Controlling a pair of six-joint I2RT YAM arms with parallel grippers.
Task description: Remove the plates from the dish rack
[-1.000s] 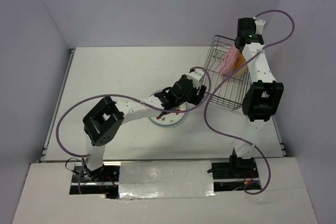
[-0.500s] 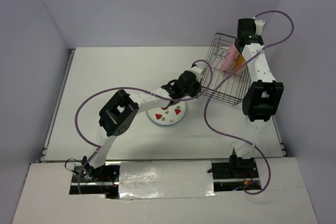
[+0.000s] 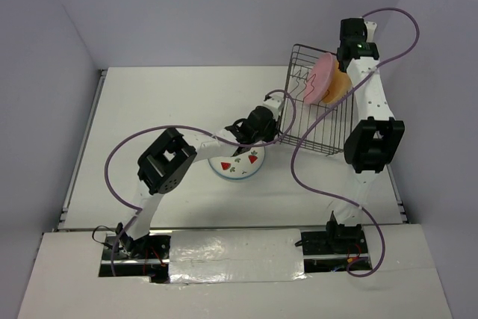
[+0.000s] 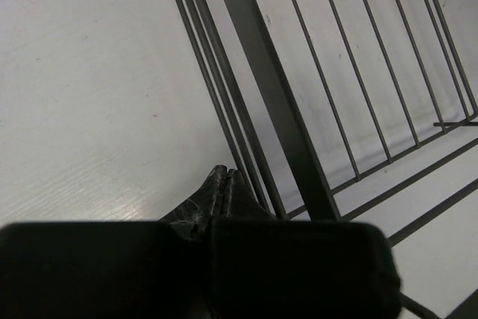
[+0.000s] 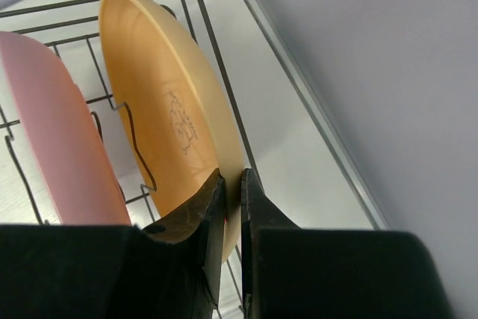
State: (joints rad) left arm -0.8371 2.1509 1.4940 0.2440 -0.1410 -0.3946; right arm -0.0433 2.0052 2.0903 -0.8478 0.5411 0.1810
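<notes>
Shows the right tool (image 5: 231, 178) pinching the rim of the pale yellow-orange plate (image 5: 172, 110), one jaw on each face of it. Places that plate on edge inside the black wire dish rack (image 3: 317, 121), with the plain pink plate (image 5: 60, 132) upright just beside it and a thin wire prong rising between the two. Shows the left tool (image 4: 225, 177) pressed together with nothing between its jaws, tips right against the low outer wires on the rack's left side. Finds the white strawberry plate (image 3: 237, 162) lying flat on the white worktop (image 3: 164, 110), outside the rack, near its front left corner and partly hidden under the left arm. Sets the rack toward the far right of the worktop, near the right wall.
</notes>
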